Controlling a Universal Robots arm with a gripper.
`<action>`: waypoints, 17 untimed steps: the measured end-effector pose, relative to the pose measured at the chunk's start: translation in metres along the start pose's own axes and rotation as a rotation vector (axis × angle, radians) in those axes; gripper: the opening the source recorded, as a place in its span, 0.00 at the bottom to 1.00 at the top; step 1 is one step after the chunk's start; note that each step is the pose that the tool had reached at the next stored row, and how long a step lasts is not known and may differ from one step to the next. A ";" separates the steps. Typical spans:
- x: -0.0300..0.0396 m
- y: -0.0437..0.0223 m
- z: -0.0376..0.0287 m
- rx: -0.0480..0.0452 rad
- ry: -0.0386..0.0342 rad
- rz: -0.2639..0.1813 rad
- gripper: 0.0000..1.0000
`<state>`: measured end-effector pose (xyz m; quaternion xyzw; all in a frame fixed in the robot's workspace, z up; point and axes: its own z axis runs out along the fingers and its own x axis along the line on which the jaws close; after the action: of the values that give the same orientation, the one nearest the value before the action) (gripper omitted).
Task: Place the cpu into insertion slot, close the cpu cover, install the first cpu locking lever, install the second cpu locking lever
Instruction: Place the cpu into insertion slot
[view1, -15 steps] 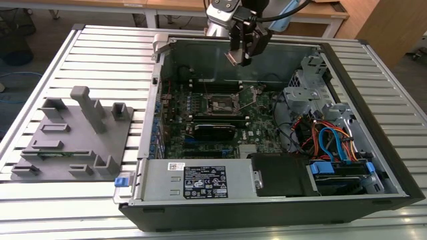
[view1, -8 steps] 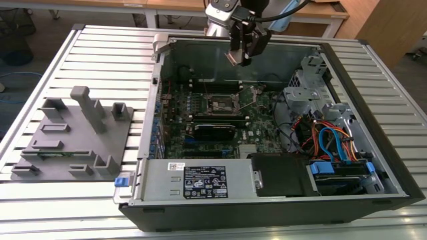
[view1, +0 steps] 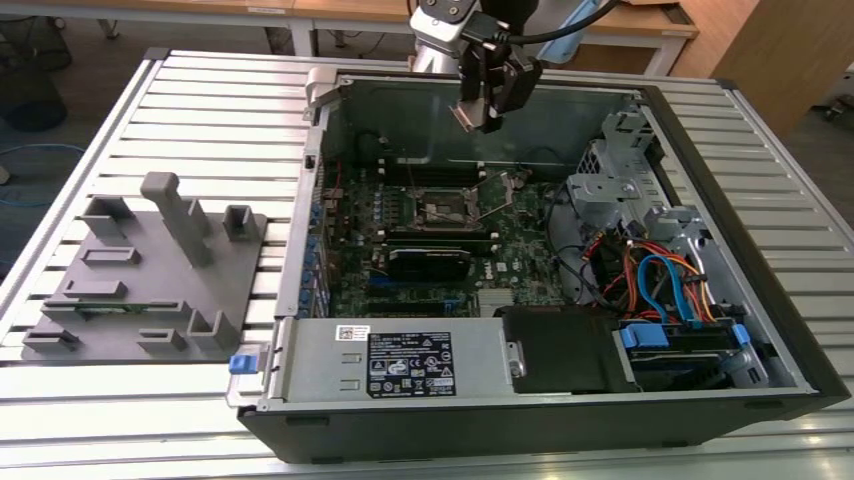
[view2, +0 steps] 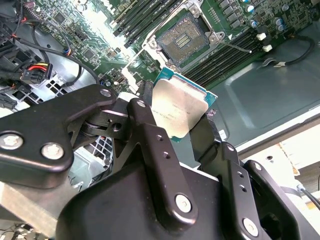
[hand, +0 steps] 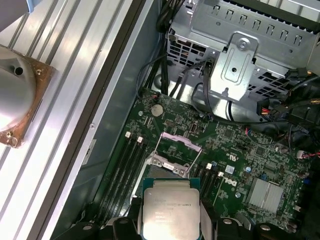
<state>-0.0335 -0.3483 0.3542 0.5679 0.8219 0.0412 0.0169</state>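
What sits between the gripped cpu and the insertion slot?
Nothing: in the exterior view the cpu hangs in the end effector above the open insertion slot, only air between.

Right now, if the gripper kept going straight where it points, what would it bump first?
Most likely the insertion slot on the motherboard: the gripper, shut on the cpu, points toward it with nothing in between. Depth is unclear, so it might miss slightly.
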 end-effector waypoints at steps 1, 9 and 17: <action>0.0000 0.0000 0.0000 0.0000 -0.0001 0.001 0.54; 0.0000 0.0000 0.0003 -0.0004 -0.0014 0.016 0.54; 0.0000 -0.0001 0.0008 -0.0004 -0.0025 0.027 0.54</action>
<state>-0.0335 -0.3482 0.3534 0.5791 0.8140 0.0408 0.0174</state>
